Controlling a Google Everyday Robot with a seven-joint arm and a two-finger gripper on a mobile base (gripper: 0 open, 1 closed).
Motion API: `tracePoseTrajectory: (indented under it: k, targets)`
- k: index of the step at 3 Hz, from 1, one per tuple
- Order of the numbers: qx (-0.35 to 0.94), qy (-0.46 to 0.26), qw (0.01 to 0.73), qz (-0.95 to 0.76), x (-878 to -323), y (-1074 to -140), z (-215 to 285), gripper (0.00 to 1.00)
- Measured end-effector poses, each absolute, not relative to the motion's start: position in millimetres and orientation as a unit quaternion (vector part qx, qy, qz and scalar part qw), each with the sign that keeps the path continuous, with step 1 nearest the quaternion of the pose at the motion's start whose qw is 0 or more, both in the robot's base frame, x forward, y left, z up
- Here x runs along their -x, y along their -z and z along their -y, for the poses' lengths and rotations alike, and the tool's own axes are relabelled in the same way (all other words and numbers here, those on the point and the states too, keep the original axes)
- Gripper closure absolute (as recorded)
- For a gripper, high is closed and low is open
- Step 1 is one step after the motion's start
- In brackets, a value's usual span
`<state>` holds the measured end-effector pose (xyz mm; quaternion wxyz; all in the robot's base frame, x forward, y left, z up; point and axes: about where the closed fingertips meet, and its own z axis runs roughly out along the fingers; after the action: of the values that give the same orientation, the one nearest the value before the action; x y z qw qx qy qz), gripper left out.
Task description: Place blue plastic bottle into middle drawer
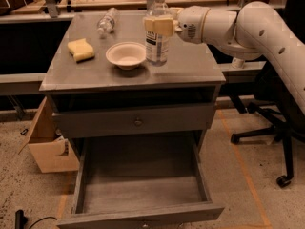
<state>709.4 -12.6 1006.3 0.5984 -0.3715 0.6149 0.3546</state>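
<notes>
Currently my gripper [158, 26] is clamped around the upright blue plastic bottle [157, 49], just below its neck, above the worktop [190, 67]. I can't read the label's dark print.

Speckled floor [28, 194] with orange tape [237, 156]; black office chair [269, 128] right, cardboard box [47, 151] left; gripper [158, 26] over the grey bench [190, 67].

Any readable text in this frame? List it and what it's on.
Label on the blue plastic bottle: dark print, too blurred to read.
Tool, closed on that bottle over the cabinet top: no markings visible.
Bowl, sponge, small bottle, middle drawer: no text visible.
</notes>
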Motion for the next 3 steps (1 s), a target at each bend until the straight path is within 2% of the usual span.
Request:
tracePoseTrajectory:
  k: [3]
  targets:
    - [0.356, -0.436, 0.595, -0.574, -663.5, -948.9, -3.0, 1.0]
